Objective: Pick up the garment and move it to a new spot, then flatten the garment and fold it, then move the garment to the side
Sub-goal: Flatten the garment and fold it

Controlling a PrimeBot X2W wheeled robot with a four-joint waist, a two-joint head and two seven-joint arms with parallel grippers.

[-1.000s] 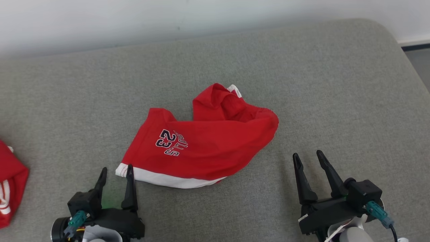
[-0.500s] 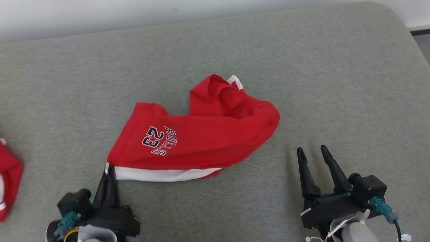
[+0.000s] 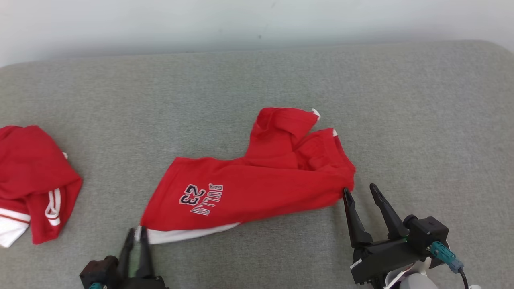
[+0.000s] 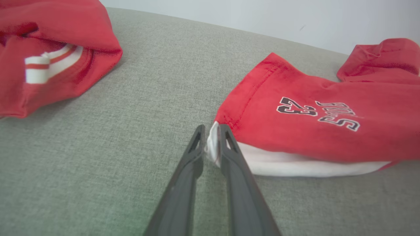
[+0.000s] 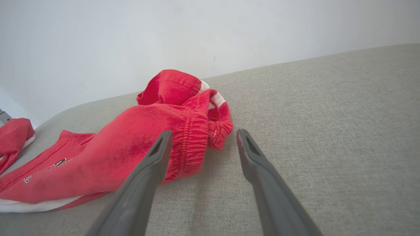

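Left gripper point(image 4: 211, 131) nips the white hem corner point(image 4: 213, 147) of the soft, limp garment point(image 4: 311, 131); my open right gripper point(image 5: 204, 133) suits the waistband point(image 5: 193, 144).

On your far left, a crumpled red-and-white garment point(image 3: 36, 180) lies on the grey fabric-covered bench point(image 3: 421, 120), close to its edge. Behind the bench you see a plain white wall point(image 3: 241, 20).

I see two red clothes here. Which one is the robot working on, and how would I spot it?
Look at the wide grey cushion: the shorts lie partly bunched up near its middle. Unlike the crumpled red bundle at the left edge, they carry a dark printed 23 with lettering beside it.
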